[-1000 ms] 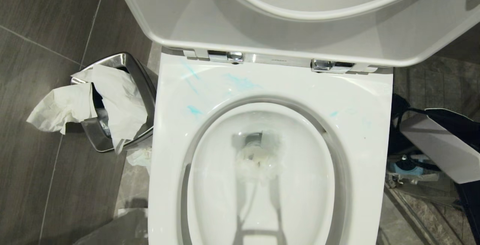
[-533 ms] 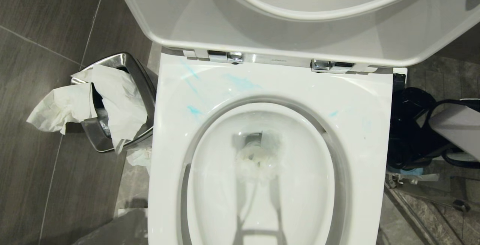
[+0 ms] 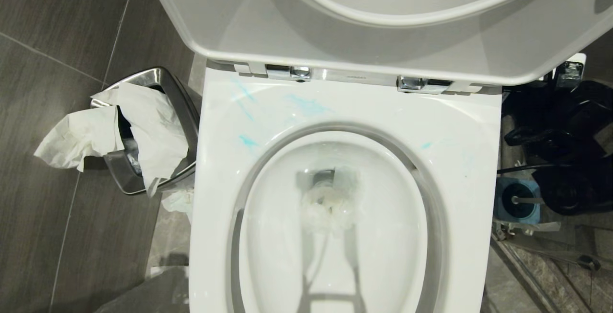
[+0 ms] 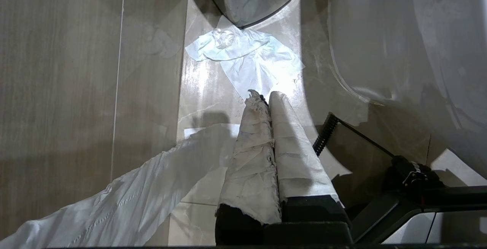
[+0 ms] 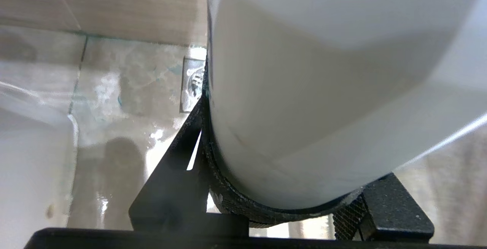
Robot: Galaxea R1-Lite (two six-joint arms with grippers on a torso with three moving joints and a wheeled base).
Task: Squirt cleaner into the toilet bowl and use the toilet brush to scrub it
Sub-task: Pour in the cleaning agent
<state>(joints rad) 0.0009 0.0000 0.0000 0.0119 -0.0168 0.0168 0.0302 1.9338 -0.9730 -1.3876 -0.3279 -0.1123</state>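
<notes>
The toilet bowl (image 3: 225, 169) is open, with seat and lid raised. Thin turquoise smears of cleaner (image 3: 309, 106) lie on its back rim. White wads float at the drain. To the bowl's right, the toilet brush (image 3: 526, 200) stands in a grey-and-blue holder (image 3: 503, 210), showing only a short pale piece of handle. My right arm (image 3: 555, 131) hangs dark above that holder. In the right wrist view, my right gripper (image 5: 289, 146) is shut on a large white rounded container (image 5: 323, 70). My left gripper (image 4: 266, 96), with paper-wrapped fingers, is shut and empty, low over the floor.
A steel waste bin (image 3: 175, 97) overflowing with white paper stands close to the bowl's left side. More paper (image 4: 247, 58) lies on the tiled floor beside the pedestal. A chrome floor rail (image 3: 546, 255) runs along the lower right.
My right arm has swung from beside the bowl's right edge toward the back right. Its white container has left the head view, uncovering the brush holder. The left arm is still.
</notes>
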